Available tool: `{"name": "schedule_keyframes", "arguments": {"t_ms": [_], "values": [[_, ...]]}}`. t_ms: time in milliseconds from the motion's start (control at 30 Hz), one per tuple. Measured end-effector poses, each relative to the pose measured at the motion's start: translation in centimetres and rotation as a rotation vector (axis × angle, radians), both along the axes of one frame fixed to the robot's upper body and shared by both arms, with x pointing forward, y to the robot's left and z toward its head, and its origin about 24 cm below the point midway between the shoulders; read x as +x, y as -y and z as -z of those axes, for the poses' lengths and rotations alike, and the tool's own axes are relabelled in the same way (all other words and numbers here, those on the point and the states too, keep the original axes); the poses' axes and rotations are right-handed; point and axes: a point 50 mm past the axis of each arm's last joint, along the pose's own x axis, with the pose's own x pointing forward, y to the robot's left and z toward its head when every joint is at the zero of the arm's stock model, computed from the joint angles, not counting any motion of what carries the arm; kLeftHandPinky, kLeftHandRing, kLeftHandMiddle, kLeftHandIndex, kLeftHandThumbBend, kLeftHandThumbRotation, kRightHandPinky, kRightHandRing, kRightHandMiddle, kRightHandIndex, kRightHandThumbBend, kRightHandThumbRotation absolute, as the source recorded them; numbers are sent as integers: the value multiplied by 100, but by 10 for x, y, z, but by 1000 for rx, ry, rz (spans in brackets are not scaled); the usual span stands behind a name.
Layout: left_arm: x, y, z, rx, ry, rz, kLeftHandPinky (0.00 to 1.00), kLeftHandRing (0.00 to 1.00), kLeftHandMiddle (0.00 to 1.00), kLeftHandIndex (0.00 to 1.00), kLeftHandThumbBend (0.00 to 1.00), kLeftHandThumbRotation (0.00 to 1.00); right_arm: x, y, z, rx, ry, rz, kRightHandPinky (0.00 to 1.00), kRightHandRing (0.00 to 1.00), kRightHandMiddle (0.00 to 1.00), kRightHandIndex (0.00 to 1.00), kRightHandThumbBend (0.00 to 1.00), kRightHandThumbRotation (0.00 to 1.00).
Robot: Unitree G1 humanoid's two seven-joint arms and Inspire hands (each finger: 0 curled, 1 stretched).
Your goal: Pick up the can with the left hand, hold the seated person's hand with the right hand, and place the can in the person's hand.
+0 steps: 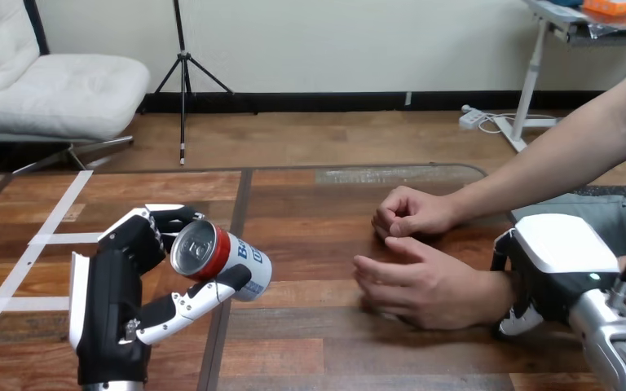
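Observation:
My left hand (118,281) is shut on the can (222,261), a silver-topped can with a red band and a white body. Fingers curl over its far side and the thumb lies under it. The can is tilted on its side, top facing the camera, left of the table's middle. The person's two hands rest on the table at the right. The nearer one (424,281) lies palm down, the farther one (412,213) is loosely closed. My right hand (556,265) sits over the nearer hand's wrist, with fingers and thumb curled round it. The can is apart from both of the person's hands.
The wooden table (310,350) has white tape lines (57,218) on its left part. The person's forearm (570,151) reaches in from the upper right. Bare wood lies between the can and the person's hands.

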Motion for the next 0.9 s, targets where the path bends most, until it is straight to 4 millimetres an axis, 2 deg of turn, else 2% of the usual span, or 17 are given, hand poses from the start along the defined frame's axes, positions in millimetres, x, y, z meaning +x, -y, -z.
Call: {"name": "schedule_keyframes", "arguments": {"t_ms": [167,467,900], "values": [[0,0,0,-1,-3,-1,43,43,47,50,76,0,-7,-2,-4,15,14,-1,21,28,37,49,85,0],[0,0,1,3,-5,1,43,43,47,50,76,0,-18,-5,-11,35,34,1,22,31,40,49,88,0],[0,0,1,2,-8,3,43,43,47,50,77,0,-29,-9,-23,59,54,2,29,38,46,51,91,0]]}}
